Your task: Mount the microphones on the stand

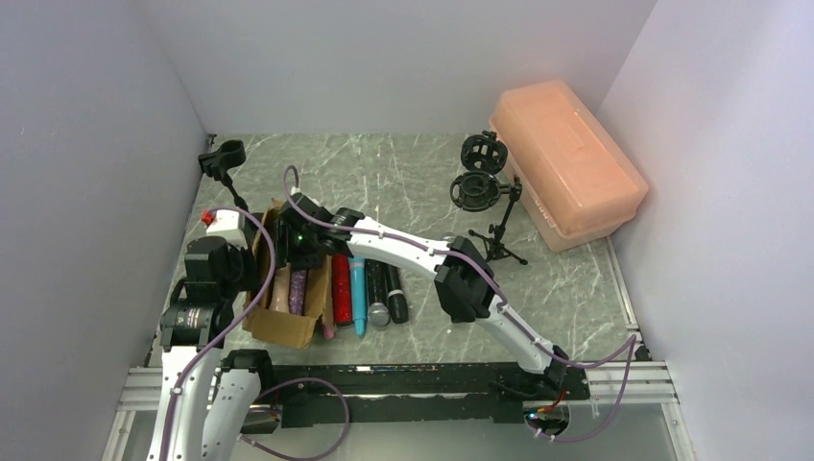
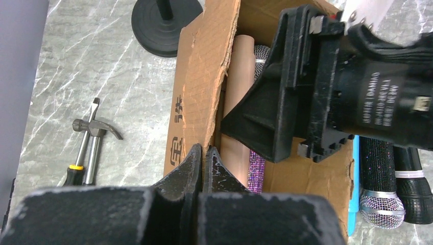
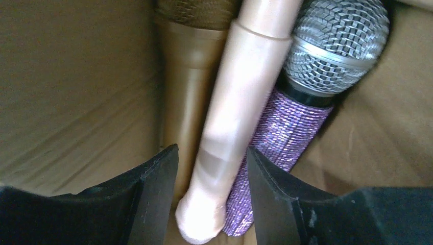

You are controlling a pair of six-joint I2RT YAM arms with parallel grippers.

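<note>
An open cardboard box (image 1: pixel 283 322) holds a peach microphone (image 3: pixel 240 92), a purple glitter microphone (image 3: pixel 293 122) and a gold one (image 3: pixel 186 76). My right gripper (image 3: pixel 212 149) reaches down into the box, open, its jaws on either side of the peach microphone's tail end with gaps showing. My left gripper (image 2: pixel 205 150) is shut on the box's torn left wall (image 2: pixel 196 76). Red (image 1: pixel 342 288), blue (image 1: pixel 358 293) and black microphones (image 1: pixel 377 288) lie on the table to the right of the box. A clip stand (image 1: pixel 223 161) rises at the back left.
A tripod stand with two shock mounts (image 1: pixel 494 216) stands at the back right, beside a peach plastic case (image 1: pixel 566 163). A hammer (image 2: pixel 94 127) and a screwdriver (image 2: pixel 81 158) lie left of the box. Grey walls close in on both sides.
</note>
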